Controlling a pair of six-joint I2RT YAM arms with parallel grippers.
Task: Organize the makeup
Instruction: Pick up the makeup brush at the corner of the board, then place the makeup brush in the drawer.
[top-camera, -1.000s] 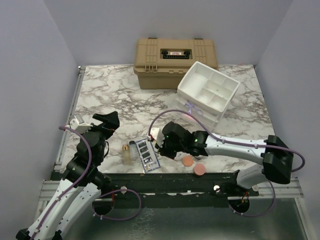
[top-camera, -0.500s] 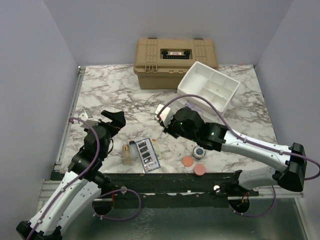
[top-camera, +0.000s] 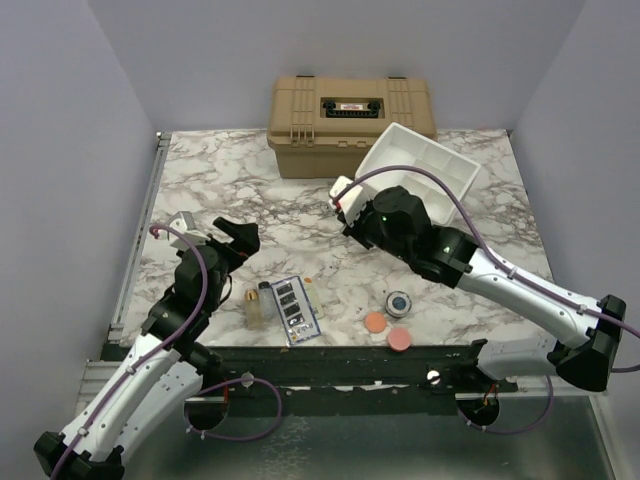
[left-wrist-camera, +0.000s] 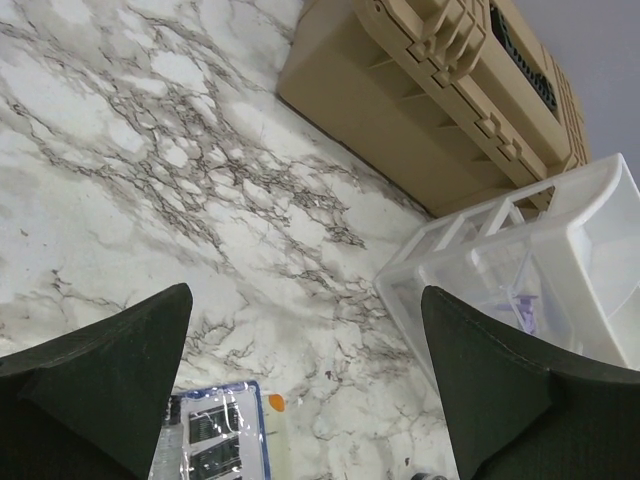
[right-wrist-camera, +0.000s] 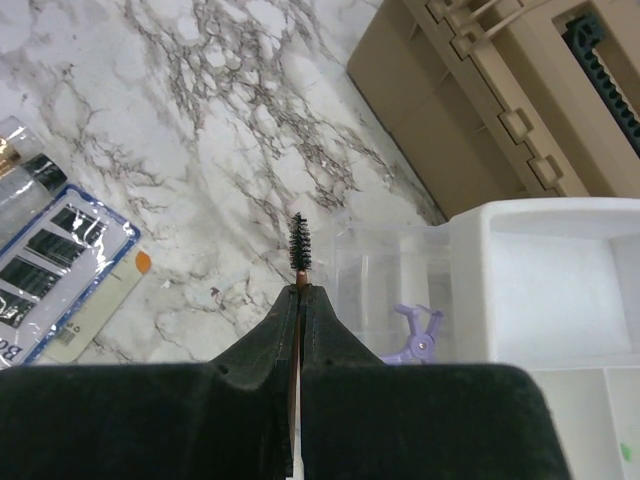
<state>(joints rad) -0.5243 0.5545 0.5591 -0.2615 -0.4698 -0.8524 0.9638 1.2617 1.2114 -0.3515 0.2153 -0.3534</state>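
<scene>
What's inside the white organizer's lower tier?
A purple curler shows through the clear tier of the organizer. The right claw, shut on a mascara wand, covers its near part.

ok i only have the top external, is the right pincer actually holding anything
observer: yes. In the right wrist view the right pincer is shut on a thin mascara wand, with its black bristle tip poking out past the fingertips.
operator: and the purple curler, cant spot it from up here
observer: the purple curler shows through the clear lower tier of the white organizer.
operator: left pincer got anything
observer: no. The left wrist view shows the left pincer open, with only marble and part of the blue-edged pack on the table showing between its fingers.
</scene>
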